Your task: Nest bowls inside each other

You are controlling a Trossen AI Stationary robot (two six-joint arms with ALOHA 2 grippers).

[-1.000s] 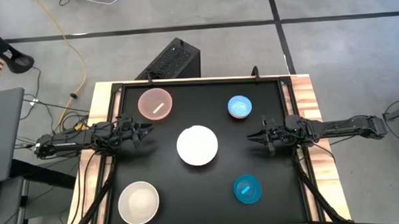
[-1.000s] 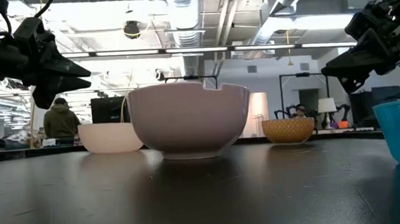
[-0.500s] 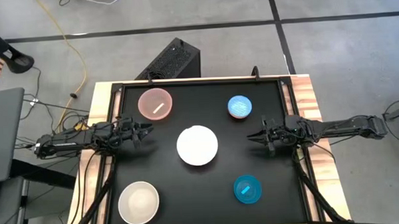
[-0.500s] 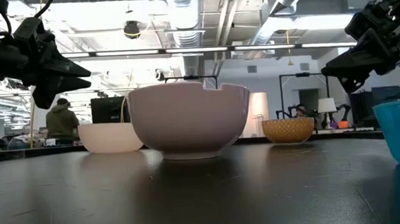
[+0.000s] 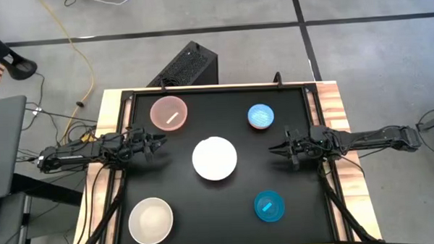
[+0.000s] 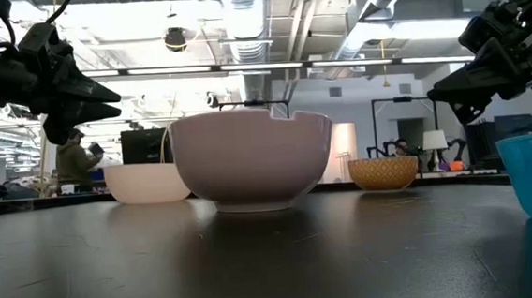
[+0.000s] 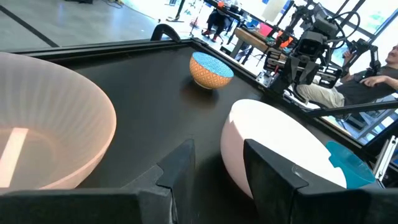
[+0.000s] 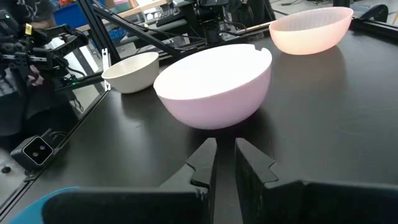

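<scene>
Five bowls stand apart, upright on their bases, on the black table (image 5: 227,208). A white one (image 5: 215,158) sits in the middle, a pale pink one (image 5: 168,113) at the far left, and a cream one (image 5: 150,219) at the near left. A light blue bowl (image 5: 261,116) with an orange patterned outside (image 7: 211,70) is at the far right, and a teal one (image 5: 269,206) at the near right. My left gripper (image 5: 162,143) hovers open, left of the white bowl (image 7: 280,155). My right gripper (image 5: 271,148) hovers to that bowl's (image 8: 214,87) right, its fingers a narrow gap apart (image 8: 225,144). Neither holds anything.
A raised black rim (image 5: 216,88) frames the table, with wooden strips (image 5: 341,110) outside it on the left and right. Bare black surface lies between the bowls. A black box (image 5: 186,65) stands on the floor beyond the far edge. People show in the room behind (image 6: 74,162).
</scene>
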